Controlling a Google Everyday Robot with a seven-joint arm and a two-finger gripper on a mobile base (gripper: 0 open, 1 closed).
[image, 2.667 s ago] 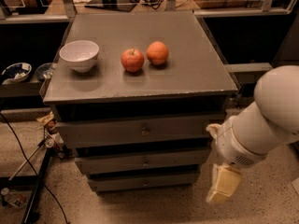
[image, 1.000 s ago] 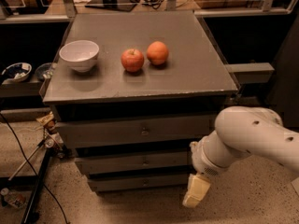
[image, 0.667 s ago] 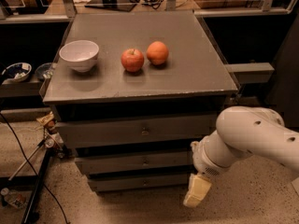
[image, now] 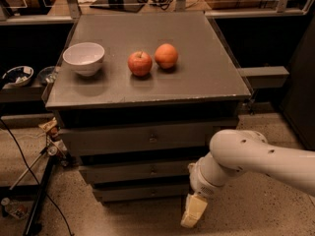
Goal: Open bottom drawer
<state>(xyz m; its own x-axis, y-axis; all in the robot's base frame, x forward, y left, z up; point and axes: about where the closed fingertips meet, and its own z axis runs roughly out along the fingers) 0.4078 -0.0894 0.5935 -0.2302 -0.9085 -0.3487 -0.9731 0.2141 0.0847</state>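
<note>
Against the frame 0.7 s earlier, the hand [image: 193,211] is found slightly lower and further left. The white bowl [image: 83,58], red apple [image: 140,63] and orange [image: 166,56] are noted unmoved on the tabletop [image: 206,82]. The hand is held low near the floor, just beside the right end of the bottom drawer [image: 140,191]; contact cannot be told. It is open. The bottom drawer is seen pushed in, lowest in the stack, under the middle drawer [image: 142,171].
</note>
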